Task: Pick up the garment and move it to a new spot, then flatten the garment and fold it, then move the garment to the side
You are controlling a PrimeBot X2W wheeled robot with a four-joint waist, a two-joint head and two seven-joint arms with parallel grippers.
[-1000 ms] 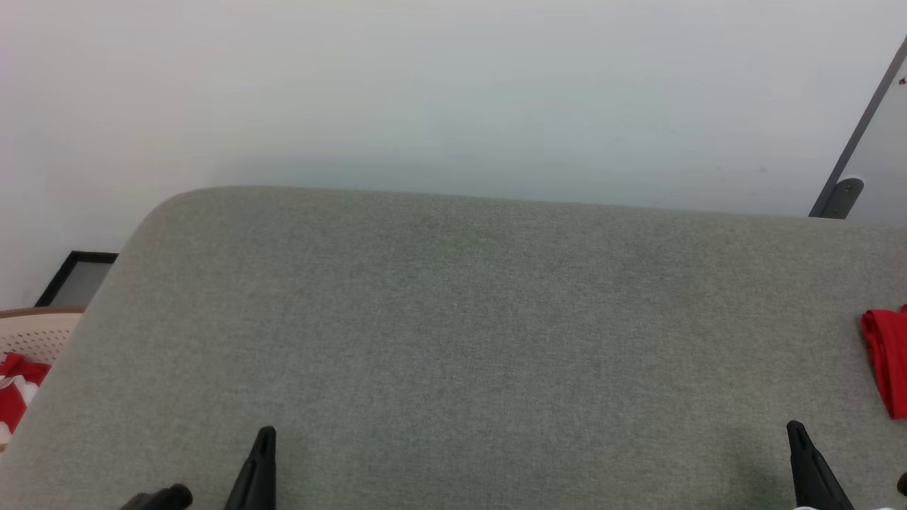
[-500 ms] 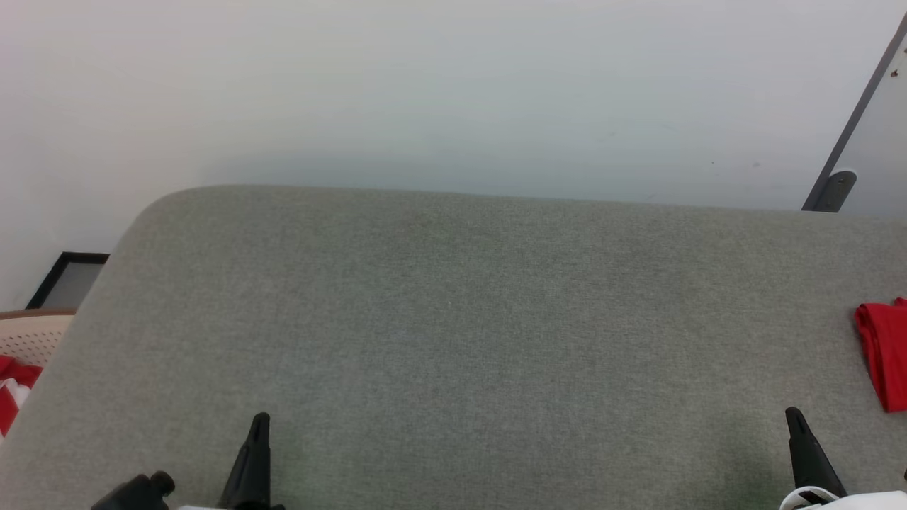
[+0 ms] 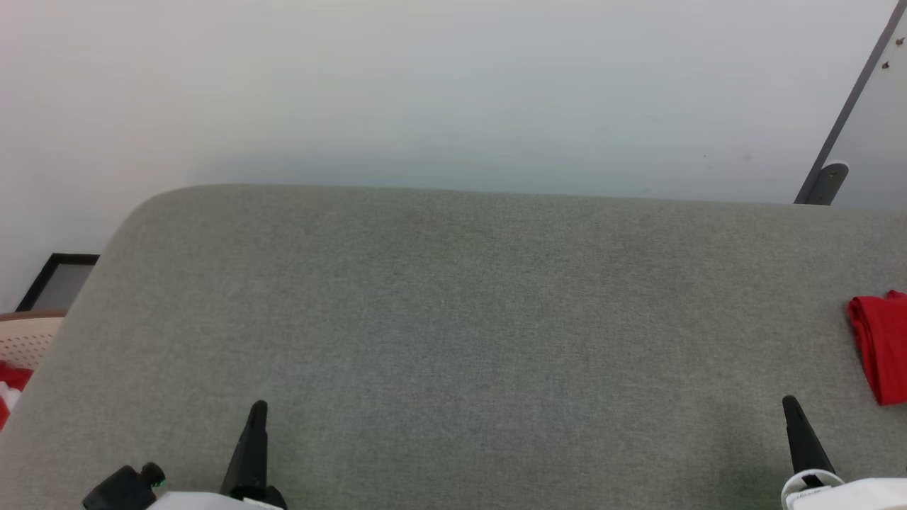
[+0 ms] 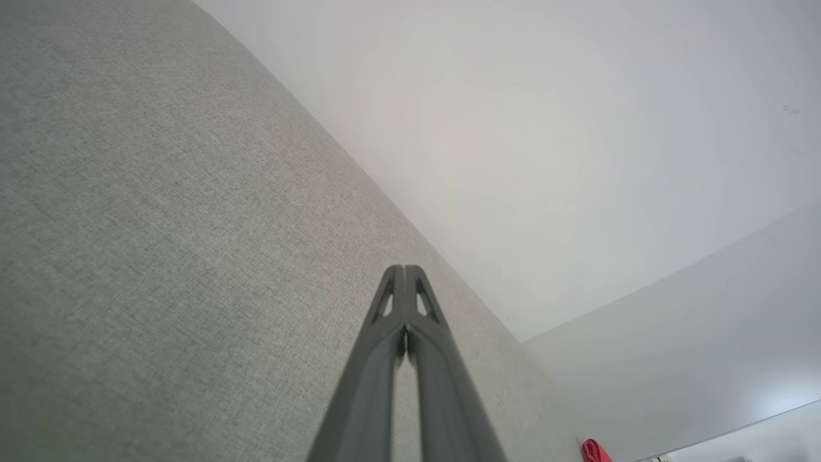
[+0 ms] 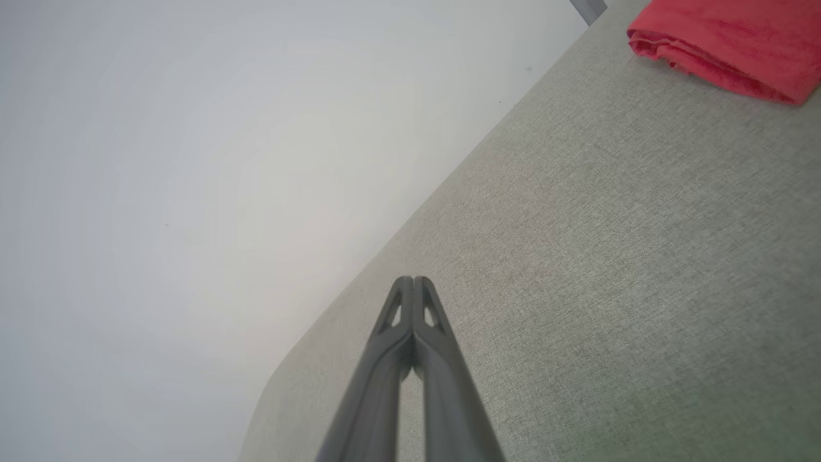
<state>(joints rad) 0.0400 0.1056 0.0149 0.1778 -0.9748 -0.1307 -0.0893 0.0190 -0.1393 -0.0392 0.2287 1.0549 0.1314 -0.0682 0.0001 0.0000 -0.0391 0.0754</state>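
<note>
The garment [image 3: 879, 347] lies folded as a red bundle at the right edge of the grey fabric table [image 3: 453, 304]; the right wrist view shows the garment [image 5: 731, 38] at its top right, and the left wrist view shows a small piece of the garment [image 4: 595, 451] far off. My left gripper [image 3: 256, 411] hovers over the table's near left, shut and holding nothing, its fingertips [image 4: 404, 273] pressed together. My right gripper [image 3: 790, 405] is at the near right, a short way in front of the garment, also shut and holding nothing, its fingertips [image 5: 414, 282] touching.
A beige perforated basket [image 3: 28, 336] with red and white cloth [image 3: 8, 386] in it stands off the table's left edge. A dark-framed panel [image 3: 60, 280] lies on the floor behind it. A grey metal bracket [image 3: 822, 184] leans at the upper right against the pale wall.
The head camera has shifted a little, so the scene sits slightly further left. Both shut grippers reach a bit higher into the view, and their pale wrists now show at the bottom edge.
</note>
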